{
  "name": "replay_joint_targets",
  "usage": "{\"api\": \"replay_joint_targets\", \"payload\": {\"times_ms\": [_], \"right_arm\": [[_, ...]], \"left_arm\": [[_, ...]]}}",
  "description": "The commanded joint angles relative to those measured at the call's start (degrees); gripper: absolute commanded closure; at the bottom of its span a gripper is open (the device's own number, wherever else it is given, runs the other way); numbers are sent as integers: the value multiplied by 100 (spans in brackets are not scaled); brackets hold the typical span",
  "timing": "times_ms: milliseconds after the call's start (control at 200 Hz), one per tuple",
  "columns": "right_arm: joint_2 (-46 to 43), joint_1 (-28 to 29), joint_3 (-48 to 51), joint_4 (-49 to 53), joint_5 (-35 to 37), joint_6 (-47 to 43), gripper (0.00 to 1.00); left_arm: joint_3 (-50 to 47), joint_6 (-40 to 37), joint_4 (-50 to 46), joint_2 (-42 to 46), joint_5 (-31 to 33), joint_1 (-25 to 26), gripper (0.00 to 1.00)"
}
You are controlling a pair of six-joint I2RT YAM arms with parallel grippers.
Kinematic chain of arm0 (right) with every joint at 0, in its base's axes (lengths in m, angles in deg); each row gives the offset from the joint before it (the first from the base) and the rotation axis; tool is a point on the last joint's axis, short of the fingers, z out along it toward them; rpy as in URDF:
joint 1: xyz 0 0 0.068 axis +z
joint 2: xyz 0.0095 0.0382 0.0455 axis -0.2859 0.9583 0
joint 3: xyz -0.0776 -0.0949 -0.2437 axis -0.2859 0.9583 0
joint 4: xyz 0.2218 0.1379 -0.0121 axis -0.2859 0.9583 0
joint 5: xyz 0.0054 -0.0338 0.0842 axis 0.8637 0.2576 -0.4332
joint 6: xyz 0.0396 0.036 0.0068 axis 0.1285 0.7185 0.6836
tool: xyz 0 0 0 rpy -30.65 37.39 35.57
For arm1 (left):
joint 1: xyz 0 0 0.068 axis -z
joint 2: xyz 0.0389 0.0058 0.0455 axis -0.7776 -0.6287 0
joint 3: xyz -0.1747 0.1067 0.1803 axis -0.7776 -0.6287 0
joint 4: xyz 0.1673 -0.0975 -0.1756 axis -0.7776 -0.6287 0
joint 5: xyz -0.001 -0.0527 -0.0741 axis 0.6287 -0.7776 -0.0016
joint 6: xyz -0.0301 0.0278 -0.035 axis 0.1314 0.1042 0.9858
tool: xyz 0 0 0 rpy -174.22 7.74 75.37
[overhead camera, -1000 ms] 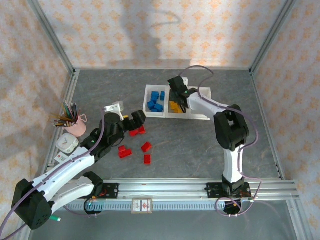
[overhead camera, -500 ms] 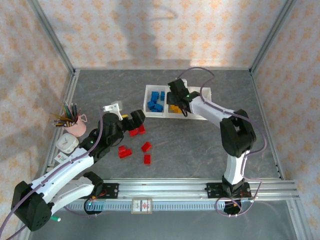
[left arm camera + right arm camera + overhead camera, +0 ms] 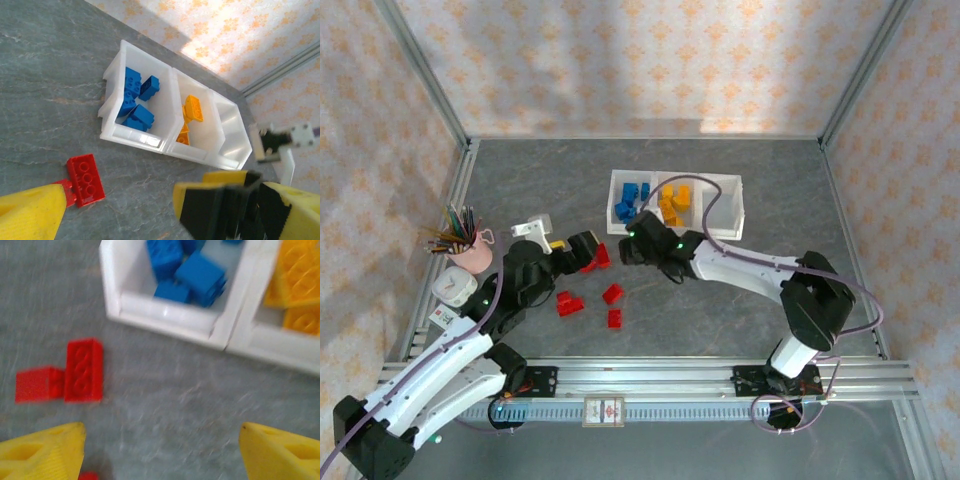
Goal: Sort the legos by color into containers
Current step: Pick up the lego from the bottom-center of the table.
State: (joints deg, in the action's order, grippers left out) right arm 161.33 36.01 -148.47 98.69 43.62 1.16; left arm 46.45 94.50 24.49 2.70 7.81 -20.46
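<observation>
The containers (image 3: 727,183) stand at the back middle as one white tray of three bins. Blue legos (image 3: 633,201) lie in its left bin and yellow-orange legos (image 3: 674,203) in the middle one. Several red legos (image 3: 612,294) are scattered on the table in front. My right gripper (image 3: 631,247) hangs open and empty over the table just in front of the left bin. In the blurred right wrist view, the right gripper (image 3: 160,455) has two red legos (image 3: 82,370) ahead to its left. My left gripper (image 3: 584,250) is open beside a red lego (image 3: 86,180).
A pink cup of coloured pencils (image 3: 468,248) stands at the left, with a small white box (image 3: 453,289) in front of it. Metal frame rails (image 3: 720,375) run along the near edge. The two grippers are close together by the red legos (image 3: 596,260).
My right gripper has left the middle bin and swung forward and left, out over the table, its fingers opening wider. My left arm has drawn back slightly toward the left.
</observation>
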Motion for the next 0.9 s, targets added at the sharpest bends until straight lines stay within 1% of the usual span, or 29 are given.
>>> {"api": "replay_joint_targets", "payload": {"times_ms": [0,110,205,320,460,571,706,896], "right_arm": [[-134,375,243,-72,-152,426,19],[34,785,358,-147,-159,607,18],[222,1019,424,-277,-192,723,16],[451,1116,470,-567,-427,803,16],[705,1121,356,-689,-402,803,16],[947,1115,124,-483,-224,686,20],[1115,1101,98,-676,-464,623,23],[1375,1077,-13,-728,-446,598,31]], "left_arm": [[-119,91,-486,299,214,-66,1],[-218,179,-680,542,251,-70,1],[-304,236,-795,707,268,-62,1],[-399,286,-872,846,294,-63,1],[-439,330,-959,948,301,-66,1],[-459,326,-984,1012,325,-67,1],[-460,301,-1031,1023,360,-62,1],[-466,299,-1005,989,352,-65,1]]}}
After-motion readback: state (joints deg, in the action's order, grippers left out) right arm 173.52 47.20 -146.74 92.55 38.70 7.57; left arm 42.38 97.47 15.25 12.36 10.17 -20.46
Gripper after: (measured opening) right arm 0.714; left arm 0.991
